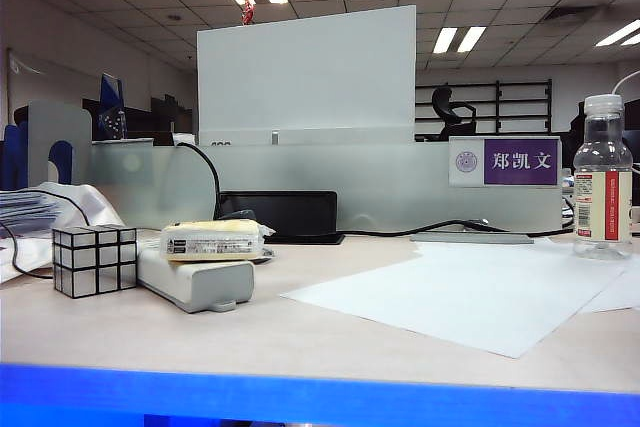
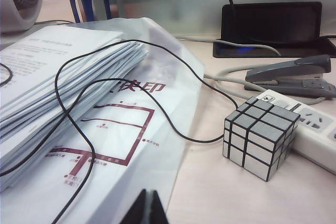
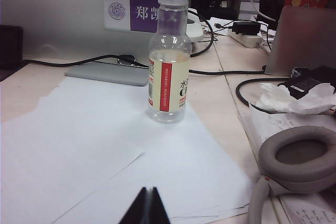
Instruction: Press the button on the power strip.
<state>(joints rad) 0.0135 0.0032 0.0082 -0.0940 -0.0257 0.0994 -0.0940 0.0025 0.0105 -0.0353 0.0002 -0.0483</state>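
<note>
The surface [image 1: 400,342] held one power strip [image 1: 195,282], one mirrored cube [image 1: 95,261] and one wrapped packet [image 1: 214,241]. There was one bottle [image 1: 602,179], one stapler [image 2: 294,74] and two end effectors: left [image 2: 146,208], right [image 3: 148,207].

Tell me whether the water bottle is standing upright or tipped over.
Upright. The bottle stands on the white paper with its cap on top. Neither shut claw, left or right, touches it.

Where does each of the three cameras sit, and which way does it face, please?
Exterior view: low at the table's front edge, facing the pale grey-white power strip and rear partition; no robot part shows.
Left wrist view: on the left arm, looking past the left gripper, fingertips together, at the silver mirrored puzzle cube.
Right wrist view: on the right arm, over the right gripper, fingertips together, toward the clear plastic bottle.
Shared: cube and strip, exterior and left; bottle, exterior and right.
</note>
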